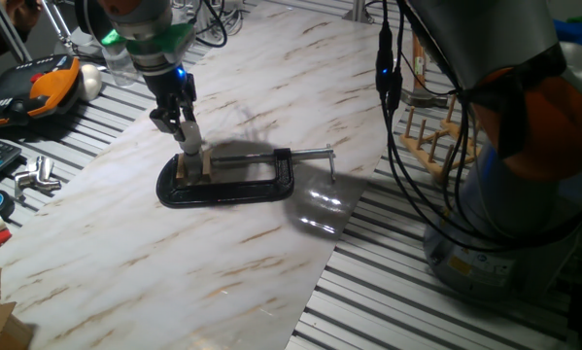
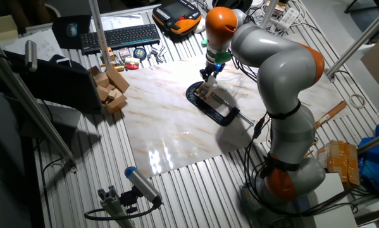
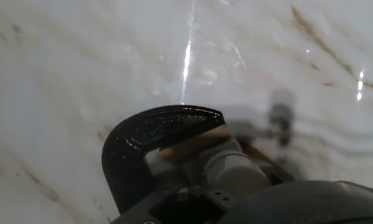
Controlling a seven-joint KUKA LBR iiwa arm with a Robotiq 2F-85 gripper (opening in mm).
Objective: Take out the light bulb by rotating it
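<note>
Over the black clamp (image 1: 234,181), gripper (image 1: 190,148) state unclear; no writing legible.

Black curved clamp frame (image 3: 150,140) on marbled board (image 3: 80,74), white cylindrical piece (image 3: 233,169) inside its bend.

Bright overhead light; glare streak on marble slab (image 3: 187,56) above clamp (image 3: 149,134); hand view soft, blurry near lens.

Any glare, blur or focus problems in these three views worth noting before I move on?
One fixed view: glare patch on the marble board beside the black clamp; gripper sharp enough. The other fixed view: bright ceiling reflections on the board's near edge, the scene small. Hand view: soft and out of focus, a reflected light streak above the clamp, the bulb not clearly distinguishable.
</note>
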